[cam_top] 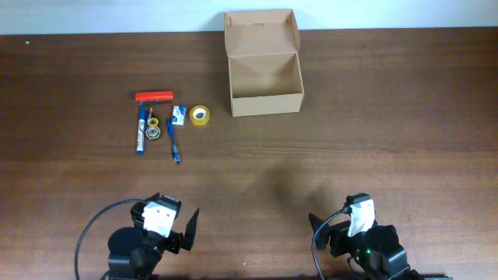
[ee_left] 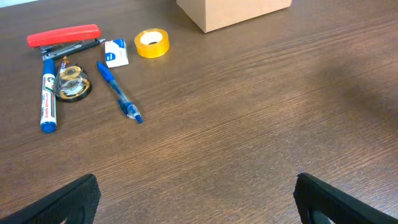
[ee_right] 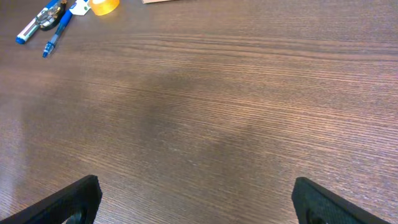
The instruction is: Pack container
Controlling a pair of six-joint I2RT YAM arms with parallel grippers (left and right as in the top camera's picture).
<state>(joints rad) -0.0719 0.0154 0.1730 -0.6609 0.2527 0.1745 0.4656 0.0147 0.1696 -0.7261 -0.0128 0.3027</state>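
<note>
The left claw (ee_left: 196,198) hangs spread and empty over the near counter (cam_top: 350,155). Best first pick, I judge: the pen (ee_left: 119,92), lying clear of the marker (ee_left: 47,93); close across its barrel, not along it. The box (cam_top: 263,74) stands open at the far edge, right of the tape (ee_left: 152,43). The right claw (ee_right: 193,196) is spread, empty too.

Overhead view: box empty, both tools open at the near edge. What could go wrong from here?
The marker, clear tape roll and pen lie crowded together, so the left tool may nudge neighbours when grasping one. The thin pen lies flat and could slip. The cardboard box may slide if its wall is bumped.
</note>
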